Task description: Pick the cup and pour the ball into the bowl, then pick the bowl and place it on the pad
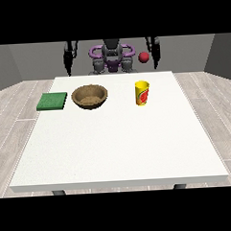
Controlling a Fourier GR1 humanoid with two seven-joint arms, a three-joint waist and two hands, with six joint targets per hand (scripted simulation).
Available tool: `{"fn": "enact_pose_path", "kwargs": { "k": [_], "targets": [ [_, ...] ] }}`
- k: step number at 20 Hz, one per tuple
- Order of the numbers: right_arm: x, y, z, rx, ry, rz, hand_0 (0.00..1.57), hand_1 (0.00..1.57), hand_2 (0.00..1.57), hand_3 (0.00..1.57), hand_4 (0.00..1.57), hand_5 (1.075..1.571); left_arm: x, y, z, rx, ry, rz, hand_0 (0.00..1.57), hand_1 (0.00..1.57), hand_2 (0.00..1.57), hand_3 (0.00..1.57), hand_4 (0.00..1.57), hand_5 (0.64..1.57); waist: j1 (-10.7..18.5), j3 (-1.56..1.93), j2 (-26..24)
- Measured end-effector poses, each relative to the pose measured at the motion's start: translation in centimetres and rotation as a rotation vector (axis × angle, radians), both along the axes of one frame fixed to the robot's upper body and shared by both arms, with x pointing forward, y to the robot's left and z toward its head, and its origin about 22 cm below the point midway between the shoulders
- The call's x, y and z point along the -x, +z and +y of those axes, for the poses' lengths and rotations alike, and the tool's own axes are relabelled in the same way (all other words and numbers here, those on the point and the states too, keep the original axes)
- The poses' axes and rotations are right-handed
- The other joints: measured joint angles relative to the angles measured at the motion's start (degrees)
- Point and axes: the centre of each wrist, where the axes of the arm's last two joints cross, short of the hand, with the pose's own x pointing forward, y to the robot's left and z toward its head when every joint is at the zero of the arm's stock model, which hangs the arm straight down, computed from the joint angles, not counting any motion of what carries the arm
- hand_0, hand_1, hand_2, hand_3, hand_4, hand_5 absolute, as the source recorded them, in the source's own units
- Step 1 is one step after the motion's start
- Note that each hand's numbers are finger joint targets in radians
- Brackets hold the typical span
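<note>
A yellow cup (pixel 142 92) with a red mark stands upright on the white table (pixel 119 146), right of centre. A red ball (pixel 143 57) hangs in the air above and behind the cup, touching nothing. The brown bowl (pixel 90 96) sits left of the cup, and the green pad (pixel 52 101) lies flat further left near the table's edge. Both arms hang down behind the far table edge. The hand at the view's left (pixel 67 69) and the hand at the view's right (pixel 156 62) are away from every object and hold nothing.
The robot's torso (pixel 112 57) stands behind the far edge of the table. Grey wood-patterned floor surrounds the table on both sides.
</note>
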Motion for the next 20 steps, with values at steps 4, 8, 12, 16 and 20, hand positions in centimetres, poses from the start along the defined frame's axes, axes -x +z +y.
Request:
{"fn": "enact_pose_path", "kwargs": {
  "k": [4,8,12,16,20],
  "targets": [
    [-0.1,1.4,-0.5,0.018,0.0,-0.015,0.0,0.0,0.0,0.31,1.06,1.571,-0.1,1.5,0.4,-0.02,-0.002,-0.022,0.0,0.0,0.0,0.0,0.0,1.535,-0.2,-0.46,-7.38],
    [-1.0,4.2,1.6,-0.033,0.045,-0.094,0.0,0.0,0.0,0.0,0.92,1.57,-0.7,3.8,-0.1,0.042,-0.014,-0.076,0.0,0.0,0.0,0.0,0.0,1.529,0.52,-0.94,-16.51],
    [-1.3,6.5,6.0,-0.138,0.066,-0.053,0.0,0.0,0.0,0.0,0.72,1.57,-1.0,5.5,-1.4,0.208,-0.016,-0.031,0.0,0.0,0.0,0.0,0.0,1.55,1.78,-1.12,-24.83],
    [0.1,7.2,10.6,-0.195,0.05,0.059,0.0,0.0,0.0,0.0,0.57,1.571,-0.1,6.0,-1.4,0.297,-0.015,0.049,0.0,0.0,0.0,0.0,0.0,1.536,2.93,-1.11,-28.59],
    [0.0,10.1,13.9,-0.183,0.072,0.025,0.0,0.0,0.0,0.0,0.3,1.569,0.1,7.1,-2.0,0.31,-0.052,0.012,0.0,0.0,0.0,0.0,0.0,1.518,1.95,-1.09,-24.69]
  ]
}}
